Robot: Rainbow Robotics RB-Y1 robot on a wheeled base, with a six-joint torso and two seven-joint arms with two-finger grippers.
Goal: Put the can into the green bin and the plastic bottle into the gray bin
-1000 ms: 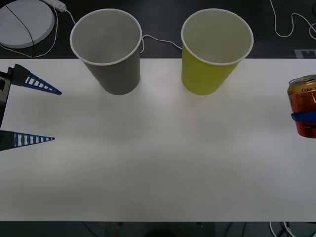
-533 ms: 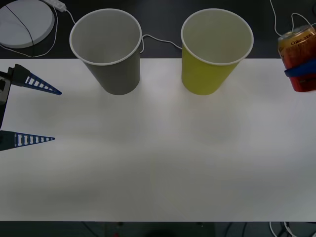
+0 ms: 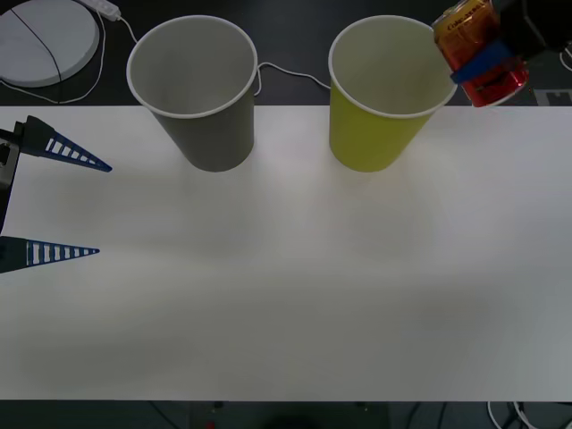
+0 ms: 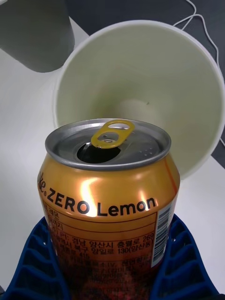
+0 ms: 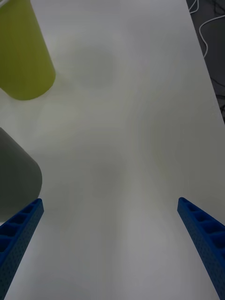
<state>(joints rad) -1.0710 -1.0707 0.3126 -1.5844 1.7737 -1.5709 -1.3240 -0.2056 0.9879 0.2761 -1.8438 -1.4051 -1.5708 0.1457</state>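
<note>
On your white worktop (image 3: 295, 286) the gray bin (image 3: 198, 98) and the green bin (image 3: 384, 98) stand upright side by side at the far edge, gray toward your left. Your right gripper (image 3: 485, 61) has its fingers clamped on the can (image 3: 478, 52), tilted in the air just beside the green bin's right rim. Your left gripper (image 3: 85, 208) waits over the worktop's left edge, fingers spread wide and holding nothing.

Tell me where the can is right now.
Front view: the can is held tilted in the right gripper, above the table's far right, just right of the green bin's rim.
</note>
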